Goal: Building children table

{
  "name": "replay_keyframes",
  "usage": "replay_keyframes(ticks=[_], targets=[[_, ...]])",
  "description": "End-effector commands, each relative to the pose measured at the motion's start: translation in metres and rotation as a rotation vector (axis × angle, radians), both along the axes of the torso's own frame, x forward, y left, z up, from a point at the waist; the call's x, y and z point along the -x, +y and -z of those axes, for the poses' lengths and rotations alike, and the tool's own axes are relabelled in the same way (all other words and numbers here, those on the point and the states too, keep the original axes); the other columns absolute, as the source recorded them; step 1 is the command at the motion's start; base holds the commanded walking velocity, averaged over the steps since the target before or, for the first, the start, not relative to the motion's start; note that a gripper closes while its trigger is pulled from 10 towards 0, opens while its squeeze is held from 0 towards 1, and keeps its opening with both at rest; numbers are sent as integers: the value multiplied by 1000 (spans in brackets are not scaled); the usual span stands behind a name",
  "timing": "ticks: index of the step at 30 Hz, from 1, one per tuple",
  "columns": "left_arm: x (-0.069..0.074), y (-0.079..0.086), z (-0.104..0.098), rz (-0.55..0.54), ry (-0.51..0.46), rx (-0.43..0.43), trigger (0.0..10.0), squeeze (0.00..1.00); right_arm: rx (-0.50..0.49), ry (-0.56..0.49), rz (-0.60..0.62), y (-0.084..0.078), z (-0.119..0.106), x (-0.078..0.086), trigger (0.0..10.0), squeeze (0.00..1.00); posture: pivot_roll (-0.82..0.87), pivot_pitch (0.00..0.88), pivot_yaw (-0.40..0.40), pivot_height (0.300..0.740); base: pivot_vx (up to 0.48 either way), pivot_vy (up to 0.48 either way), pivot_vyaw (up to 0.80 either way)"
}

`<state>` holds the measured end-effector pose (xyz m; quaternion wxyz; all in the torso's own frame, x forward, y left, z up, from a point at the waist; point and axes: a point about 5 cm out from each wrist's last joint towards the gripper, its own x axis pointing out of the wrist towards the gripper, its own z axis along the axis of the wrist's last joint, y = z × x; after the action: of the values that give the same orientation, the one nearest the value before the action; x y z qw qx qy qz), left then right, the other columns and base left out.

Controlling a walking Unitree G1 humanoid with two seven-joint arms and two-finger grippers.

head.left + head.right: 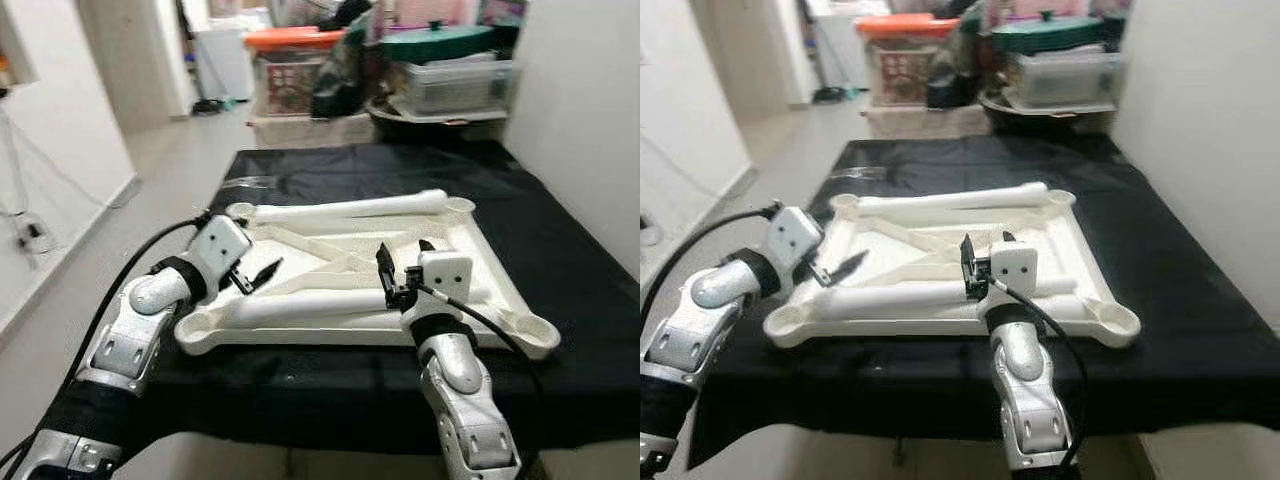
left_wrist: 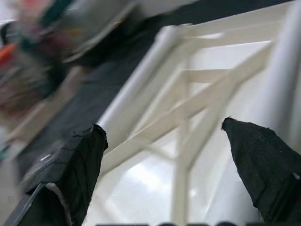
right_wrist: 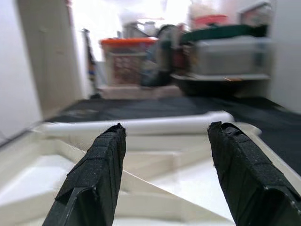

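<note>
A white children's tabletop (image 1: 497, 268) lies upside down on a black cloth (image 1: 570, 240), its cross ribs facing up. One white leg (image 1: 350, 208) rests along its far edge and another white leg (image 1: 310, 308) lies across its near part. My left gripper (image 1: 262, 274) hovers open over the tabletop's left side, and in the left wrist view its fingers (image 2: 80, 165) frame the ribs with nothing between them. My right gripper (image 1: 404, 250) stands open just above the right end of the near leg, pointing at the far leg (image 3: 141, 126), and holds nothing.
Beyond the far edge of the table stand stacked storage boxes: one with an orange lid (image 1: 293, 40) and a clear bin (image 1: 455, 85) under a green lid. A white wall (image 1: 590, 110) runs close along the right. Bare floor (image 1: 160, 190) lies to the left.
</note>
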<state>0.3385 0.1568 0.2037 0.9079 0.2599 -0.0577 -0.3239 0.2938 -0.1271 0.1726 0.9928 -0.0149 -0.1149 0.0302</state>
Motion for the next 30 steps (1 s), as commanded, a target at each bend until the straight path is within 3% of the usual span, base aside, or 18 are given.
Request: replay_keyframes(ticks=[1, 4, 7, 18, 19, 20, 21, 22, 23, 30], targets=[[-8, 5, 1, 34, 30, -82, 10000, 0, -15, -1, 3, 3, -1, 3, 10000, 0, 57, 25, 55, 740, 0, 0, 0], [-18, 7, -2, 58, 61, -149, 10000, 0, -21, -4, 11, 4, -1, 6, 10000, 0, 62, 30, 56, 740, 0, 0, 0], [-30, 18, -8, 99, 156, -202, 10000, 0, -27, -5, 19, 5, -1, 8, 10000, 0, 62, 40, 71, 740, 0, 0, 0], [-37, 32, -25, 226, 329, -194, 10000, 0, -50, -2, 47, 7, -1, 16, 10000, 0, 80, 82, 107, 740, 0, 0, 0], [-37, 32, -27, 250, 348, -207, 10000, 75, -53, 2, 47, 8, 0, 18, 10000, 0, 86, 101, 115, 740, 0, 0, 0], [-37, 33, -28, 268, 361, -218, 10000, 75, -54, 5, 47, 9, 0, 18, 10000, 0, 86, 101, 115, 740, 0, 0, 0], [-40, 32, -33, 305, 362, -268, 10000, 471, -57, 9, 48, 9, 1, 21, 10000, 0, 88, 120, 117, 740, 0, 0, 0], [-40, 32, -33, 305, 362, -268, 10000, 471, -57, 9, 48, 9, 1, 21, 10000, 0, 88, 120, 117, 740, 0, 0, 0], [-41, 32, -34, 315, 371, -281, 10000, 1000, -56, 11, 52, 8, 0, 21, 10000, 0, 84, 127, 126, 740, 0, 0, 0], [-42, 32, -28, 349, 447, -382, 10000, 1000, -53, 10, 74, 2, -2, 22, 10000, 0, 76, 146, 133, 740, 0, 0, 0]])
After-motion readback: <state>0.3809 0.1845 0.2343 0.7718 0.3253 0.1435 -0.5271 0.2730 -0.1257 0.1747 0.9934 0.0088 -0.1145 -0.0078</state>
